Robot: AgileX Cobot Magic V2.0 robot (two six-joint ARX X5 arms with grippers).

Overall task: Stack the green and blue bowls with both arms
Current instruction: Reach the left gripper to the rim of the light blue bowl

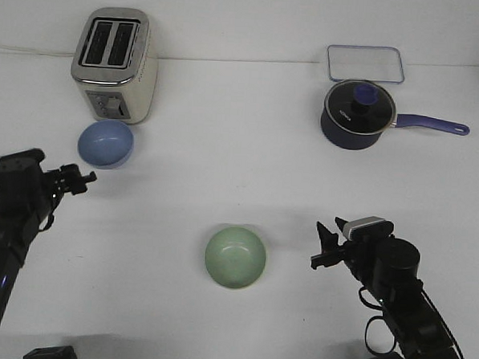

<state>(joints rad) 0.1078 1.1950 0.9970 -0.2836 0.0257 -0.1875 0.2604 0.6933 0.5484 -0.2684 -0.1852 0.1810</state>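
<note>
A robot lab set up as a mock kitchen. A plain white table [241, 147] fills the frame against a bare white wall. Kitchen items sit well apart on it: a cream and silver 2-slot toaster [114, 64] at upper left, a dark blue lidded saucepan [357, 115] with a purple handle at upper right, and a clear rectangular tray [365, 64] just behind the saucepan. 2 black robot arms reach in from the lower corners.

One camera looked down from high above the robot, facing forward over the whole table [228, 90], with both arms low in view.
</note>
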